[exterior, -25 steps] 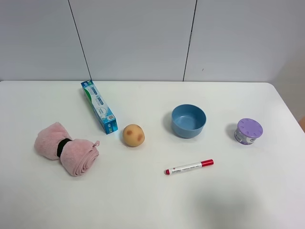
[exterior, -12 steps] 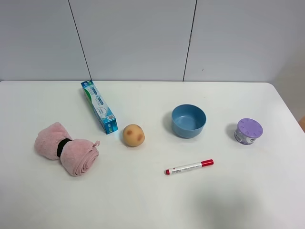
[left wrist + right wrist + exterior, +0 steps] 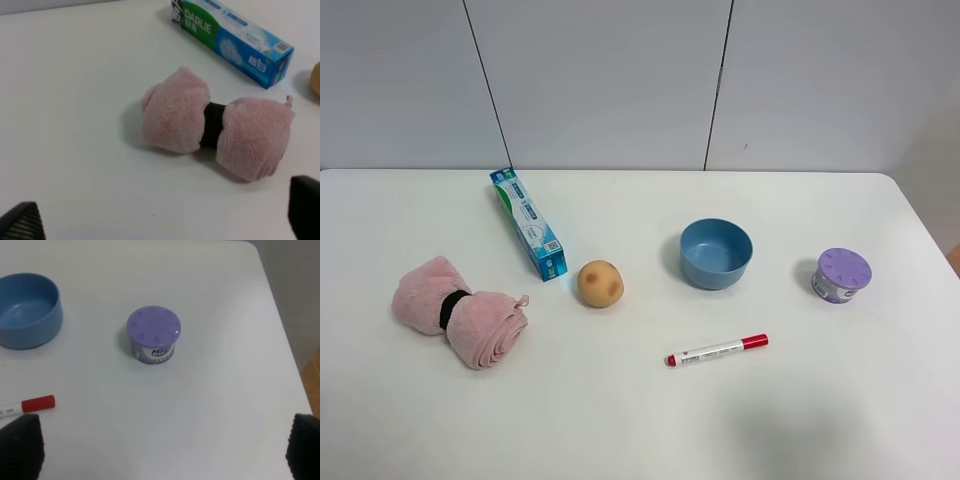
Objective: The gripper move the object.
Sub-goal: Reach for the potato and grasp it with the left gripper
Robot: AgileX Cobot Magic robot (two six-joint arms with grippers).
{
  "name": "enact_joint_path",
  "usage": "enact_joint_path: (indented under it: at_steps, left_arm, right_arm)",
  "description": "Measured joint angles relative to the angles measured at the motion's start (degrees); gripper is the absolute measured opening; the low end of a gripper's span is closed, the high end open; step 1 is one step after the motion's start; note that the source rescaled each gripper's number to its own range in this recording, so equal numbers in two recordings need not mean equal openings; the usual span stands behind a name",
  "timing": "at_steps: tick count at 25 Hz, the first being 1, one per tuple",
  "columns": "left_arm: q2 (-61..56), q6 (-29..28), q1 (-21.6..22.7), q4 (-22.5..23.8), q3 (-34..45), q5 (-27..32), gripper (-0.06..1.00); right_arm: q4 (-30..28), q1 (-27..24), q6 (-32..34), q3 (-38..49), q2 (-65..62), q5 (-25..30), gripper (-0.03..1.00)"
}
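The object, a small tan-yellow potato-like lump with reddish-brown blotches (image 3: pixel 600 283), lies on the white table between the toothpaste box and the blue bowl; its edge shows in the left wrist view (image 3: pixel 315 80). No arm shows in the exterior high view. My left gripper (image 3: pixel 162 222) is open, with only its black fingertips (image 3: pixel 22 222) showing, above the table in front of the pink towel. My right gripper (image 3: pixel 162 442) is open, its fingertips (image 3: pixel 20 445) wide apart, in front of the purple-lidded tin. Both hold nothing.
A rolled pink towel with a black band (image 3: pixel 460 311) (image 3: pixel 215 124) lies at the left. A blue and green toothpaste box (image 3: pixel 528 223) (image 3: pixel 230 37), a blue bowl (image 3: pixel 716 253) (image 3: pixel 27 310), a red-capped marker (image 3: pixel 717 350) (image 3: pixel 30 404) and a purple-lidded tin (image 3: pixel 841 275) (image 3: pixel 153 335) are also on the table.
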Motion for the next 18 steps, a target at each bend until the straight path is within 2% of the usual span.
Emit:
enact_joint_path:
  at_steps: [5, 9, 18]
  left_arm:
    - [0.79, 0.00, 0.00, -2.10, -0.65, 0.20, 0.99]
    - [7.78, 0.71, 0.00, -3.36, -5.01, 0.28, 0.99]
    - [37.95, 9.25, 0.00, -4.03, -23.66, 0.18, 0.99]
  right_arm:
    - [0.00, 0.00, 0.00, 0.00, 0.00, 0.00, 1.00]
    - [0.00, 0.00, 0.00, 0.00, 0.00, 0.00, 1.00]
    - [0.00, 0.00, 0.00, 0.00, 0.00, 0.00, 1.00]
